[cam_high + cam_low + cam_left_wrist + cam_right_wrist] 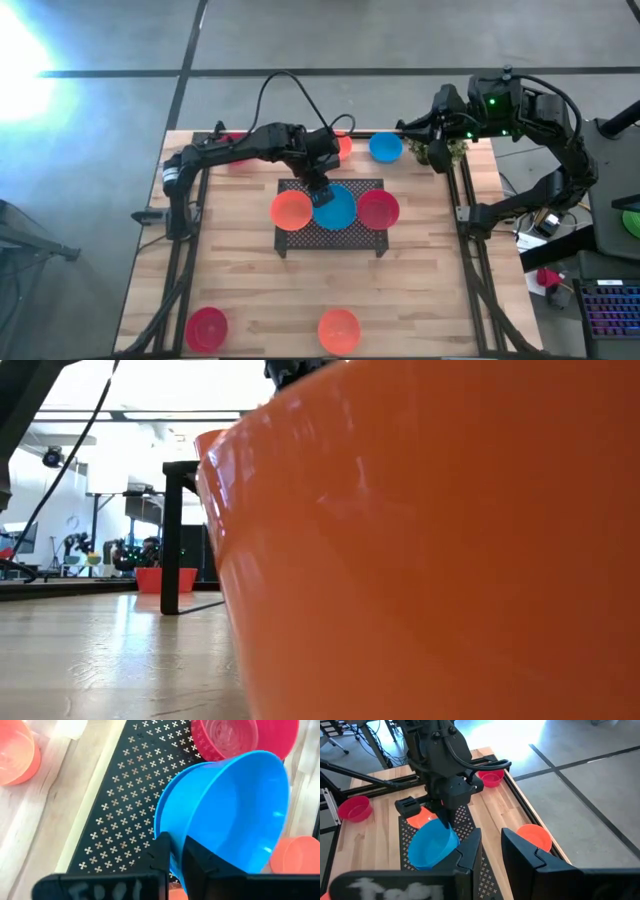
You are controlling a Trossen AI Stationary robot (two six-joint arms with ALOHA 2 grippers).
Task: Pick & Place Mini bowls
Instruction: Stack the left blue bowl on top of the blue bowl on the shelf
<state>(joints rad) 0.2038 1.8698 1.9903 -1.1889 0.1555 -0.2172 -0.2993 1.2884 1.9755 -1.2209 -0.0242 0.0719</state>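
Left gripper (pixel 172 862) on blue bowl (pixel 235 810) rim

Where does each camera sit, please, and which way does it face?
High view: overhead, facing straight down at table; both arms show.
Low view: tabletop height, facing level; orange bowl fills it.
Left wrist view: past left end effector pinching blue bowl above rack.
Right wrist view: past open right end effector toward left arm.
Both wrist views share that blue bowl.
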